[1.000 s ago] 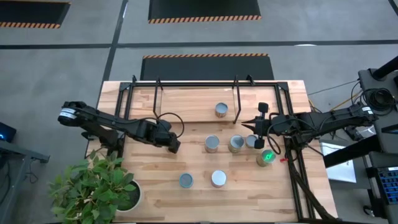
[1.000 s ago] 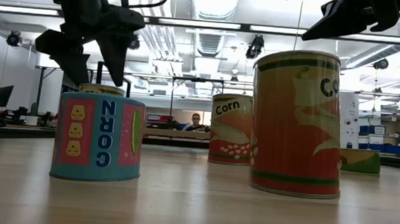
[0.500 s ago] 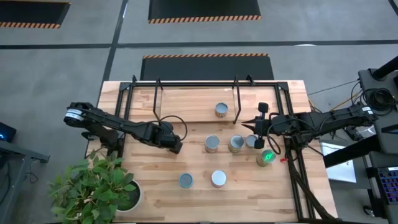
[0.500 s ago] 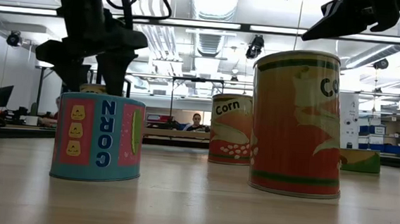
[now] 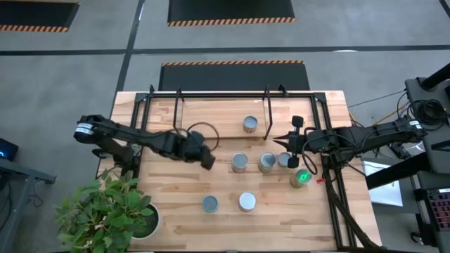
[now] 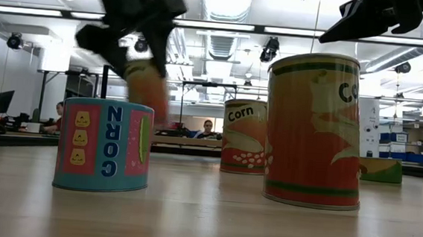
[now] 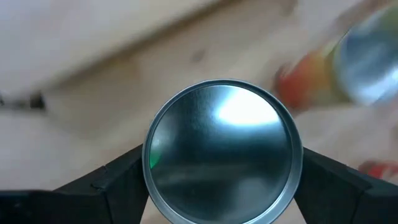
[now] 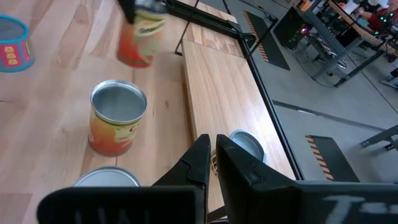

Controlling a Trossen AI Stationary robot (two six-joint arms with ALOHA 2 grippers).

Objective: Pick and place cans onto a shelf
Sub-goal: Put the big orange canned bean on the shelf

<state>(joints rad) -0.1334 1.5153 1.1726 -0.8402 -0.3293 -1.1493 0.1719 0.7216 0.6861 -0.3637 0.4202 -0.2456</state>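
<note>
1. High view: the left gripper (image 5: 206, 159) is seen over the wooden table (image 5: 176, 190), just beside the tan-sided can (image 5: 240, 163) on the side of the potted plant (image 5: 112, 214); the can it carries is hidden under the fingers.
2. In the left wrist view the held can (image 7: 222, 150) is shown from above, its silvery round top clamped between the two dark fingers (image 7: 102, 183); its label is cut off, and the table behind is smeared.
3. In the low view the held can (image 6: 148, 92) is seen blurred and lifted clear of the table, tilted, above the blue "CORN" tin (image 6: 103, 146); its print cannot be read.
4. The shelf (image 5: 225, 112) stands along the far edge of the table, and one can (image 5: 250, 124) rests on its board.
5. The right gripper (image 5: 294, 143) is held near the shelf's right end, above a cluster of cans (image 5: 267, 162); in the right wrist view its fingers (image 8: 202, 163) are nearly together with nothing between them.
6. A green-lit can (image 5: 302, 178) sits just beside that cluster, its side partly seen.
7. Two more cans (image 5: 210, 204) stand well apart from the shelf, near the front edge.
</note>
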